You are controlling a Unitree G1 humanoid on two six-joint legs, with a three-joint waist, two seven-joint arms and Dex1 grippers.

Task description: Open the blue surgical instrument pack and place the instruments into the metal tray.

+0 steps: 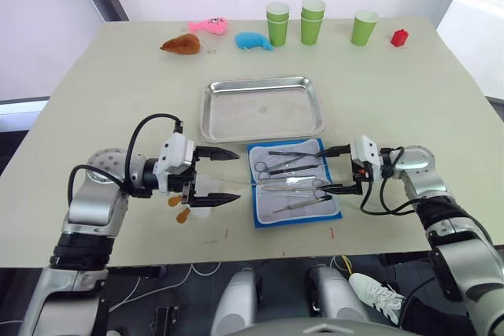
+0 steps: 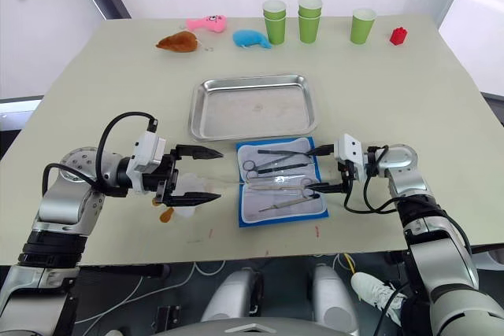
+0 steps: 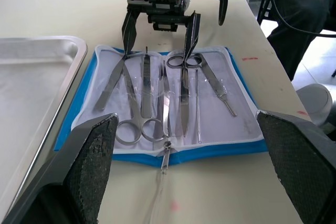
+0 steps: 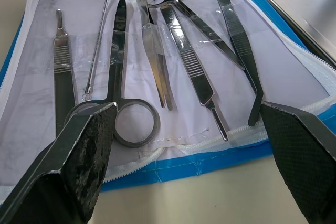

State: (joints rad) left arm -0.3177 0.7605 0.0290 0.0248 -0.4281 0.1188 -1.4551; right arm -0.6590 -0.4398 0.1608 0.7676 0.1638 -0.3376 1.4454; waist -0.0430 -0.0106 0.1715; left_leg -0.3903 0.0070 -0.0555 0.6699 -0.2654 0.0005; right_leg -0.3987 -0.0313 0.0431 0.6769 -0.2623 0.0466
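The blue surgical instrument pack (image 1: 296,217) lies open flat on the table, its whitish lining facing up. Several silver instruments (image 4: 126,66) sit in its clear sleeves: ring-handled scissors (image 1: 277,168), tweezers and thin probes. Just behind the pack is the metal tray (image 1: 264,112), with nothing in it. My left gripper (image 1: 236,175) is open and hovers just left of the pack, pointing at it. At the pack's right edge my right gripper (image 1: 320,170) is open, its fingertips reaching over the border. Neither holds anything.
Three stands of green cups (image 1: 313,20) and a red block (image 1: 399,37) line the far edge. A pink toy (image 1: 209,27), a blue plush (image 1: 252,40) and a brown toy (image 1: 181,45) lie at the back left. A small orange and white object (image 1: 183,212) lies under my left gripper.
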